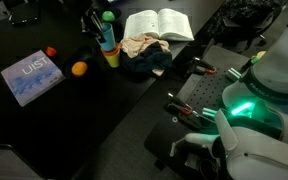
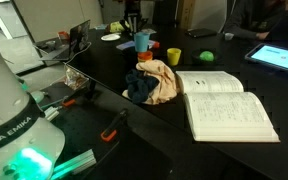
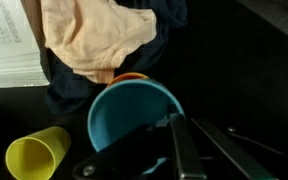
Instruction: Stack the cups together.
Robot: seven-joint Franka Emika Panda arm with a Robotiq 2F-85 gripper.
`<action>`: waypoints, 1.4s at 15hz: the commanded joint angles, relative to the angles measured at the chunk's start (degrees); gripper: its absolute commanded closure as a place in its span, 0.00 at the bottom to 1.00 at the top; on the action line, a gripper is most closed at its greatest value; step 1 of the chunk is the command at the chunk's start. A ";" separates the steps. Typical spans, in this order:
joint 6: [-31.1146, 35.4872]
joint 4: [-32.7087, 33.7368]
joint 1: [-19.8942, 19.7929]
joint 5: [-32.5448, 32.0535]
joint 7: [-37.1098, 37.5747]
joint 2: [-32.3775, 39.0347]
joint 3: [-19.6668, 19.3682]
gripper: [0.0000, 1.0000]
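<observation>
A blue cup (image 3: 134,112) hangs upright just above an orange cup (image 3: 130,76), whose rim peeks out behind it. My gripper (image 3: 170,126) is shut on the blue cup's rim, one finger inside and one outside. A yellow cup (image 3: 39,155) stands upright to the left on the black table. In both exterior views the gripper (image 1: 102,25) (image 2: 134,22) holds the blue cup (image 1: 106,38) (image 2: 141,41) from above. The orange cup (image 2: 145,56) sits under it and the yellow cup (image 2: 174,55) stands beside it.
A crumpled beige and dark cloth (image 2: 152,80) lies close to the cups, next to an open book (image 2: 224,105). A green ball (image 2: 206,56), an orange ball (image 1: 79,68) and a blue book (image 1: 32,77) are spread on the black table (image 1: 44,120).
</observation>
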 commanded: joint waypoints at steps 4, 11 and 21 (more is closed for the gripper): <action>6.08 1.27 0.51 -5.27 3.39 4.06 -1.53 0.96; 6.26 1.40 0.39 -5.05 3.78 5.86 -2.26 0.55; 5.04 11.90 -2.56 -2.80 0.75 10.27 -3.62 0.00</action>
